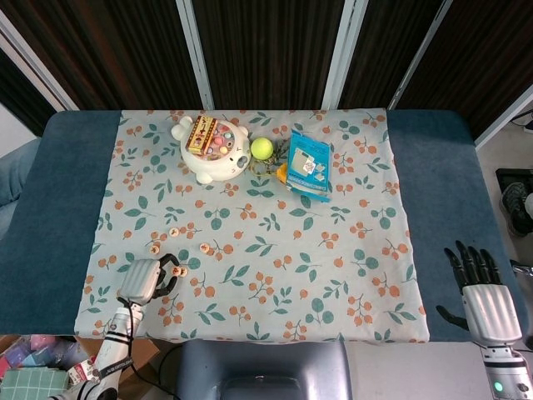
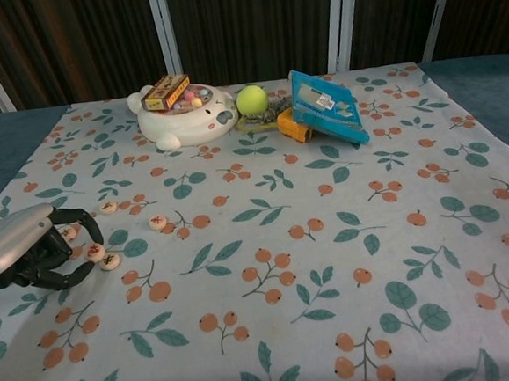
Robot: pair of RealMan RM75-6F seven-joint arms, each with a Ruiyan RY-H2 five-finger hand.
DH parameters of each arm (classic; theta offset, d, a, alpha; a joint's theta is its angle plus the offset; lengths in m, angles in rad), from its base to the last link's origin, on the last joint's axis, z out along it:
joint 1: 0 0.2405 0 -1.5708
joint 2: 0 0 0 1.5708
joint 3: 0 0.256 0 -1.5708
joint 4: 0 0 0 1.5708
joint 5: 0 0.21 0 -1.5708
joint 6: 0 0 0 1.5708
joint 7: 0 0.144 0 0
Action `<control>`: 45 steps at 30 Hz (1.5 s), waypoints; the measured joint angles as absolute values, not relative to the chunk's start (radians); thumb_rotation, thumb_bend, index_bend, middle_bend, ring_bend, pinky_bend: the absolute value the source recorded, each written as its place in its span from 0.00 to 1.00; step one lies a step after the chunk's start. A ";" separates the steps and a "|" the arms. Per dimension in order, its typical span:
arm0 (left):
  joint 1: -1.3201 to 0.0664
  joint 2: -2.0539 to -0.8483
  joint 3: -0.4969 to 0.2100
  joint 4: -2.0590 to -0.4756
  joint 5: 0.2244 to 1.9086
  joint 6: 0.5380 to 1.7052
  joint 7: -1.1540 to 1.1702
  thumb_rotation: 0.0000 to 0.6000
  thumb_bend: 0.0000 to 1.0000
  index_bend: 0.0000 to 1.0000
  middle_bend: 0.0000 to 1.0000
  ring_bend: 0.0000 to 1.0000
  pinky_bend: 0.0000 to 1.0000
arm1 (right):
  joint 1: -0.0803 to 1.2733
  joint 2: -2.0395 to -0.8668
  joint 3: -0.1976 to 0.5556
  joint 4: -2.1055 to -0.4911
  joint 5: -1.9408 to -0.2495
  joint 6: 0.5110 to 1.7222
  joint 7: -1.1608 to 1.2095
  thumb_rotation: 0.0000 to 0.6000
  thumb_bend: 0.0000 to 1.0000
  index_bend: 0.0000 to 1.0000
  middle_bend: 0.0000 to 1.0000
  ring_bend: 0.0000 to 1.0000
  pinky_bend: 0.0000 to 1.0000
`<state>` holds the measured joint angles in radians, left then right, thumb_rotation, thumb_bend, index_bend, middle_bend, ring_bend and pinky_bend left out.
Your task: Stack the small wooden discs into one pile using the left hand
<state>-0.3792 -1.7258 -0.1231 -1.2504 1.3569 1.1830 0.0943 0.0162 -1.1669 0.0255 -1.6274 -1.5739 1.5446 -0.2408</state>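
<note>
Left hand (image 2: 32,252): at the near-left of the worktop (image 1: 50,208), fingers curled, pinching one disc (image 2: 94,251) at the fingertips.
Held disc: just beside and touching a second disc (image 2: 110,261) lying on the cloth (image 2: 267,242).
Other discs: three lie apart, one (image 2: 157,222) to the right, one (image 2: 108,206) further back, one (image 2: 68,232) by the fingers.
Right hand (image 1: 485,302): near-right worktop edge, released, fingers spread, grasping nothing.
Far side: bear-shaped dish (image 1: 212,150), tennis ball (image 1: 261,148), blue packet (image 1: 309,164).
</note>
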 measured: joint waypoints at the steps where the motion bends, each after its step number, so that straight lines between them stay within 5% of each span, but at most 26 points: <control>1: -0.381 -1.730 -0.123 -1.246 1.356 1.182 0.095 1.00 0.40 0.49 1.00 1.00 1.00 | 0.016 -1.166 0.026 -1.627 -1.573 1.545 -0.240 1.00 0.12 0.00 0.00 0.00 0.00; 36: -0.402 -1.731 -0.113 -1.243 1.339 1.169 0.096 1.00 0.40 0.38 1.00 1.00 1.00 | 0.013 -1.164 0.032 -1.626 -1.567 1.552 -0.232 1.00 0.12 0.00 0.00 0.00 0.00; 45: -0.413 -1.672 -0.191 -1.280 1.306 1.193 0.059 1.00 0.40 0.39 1.00 1.00 1.00 | 0.014 -1.164 0.031 -1.625 -1.569 1.551 -0.230 1.00 0.12 0.00 0.00 0.00 0.00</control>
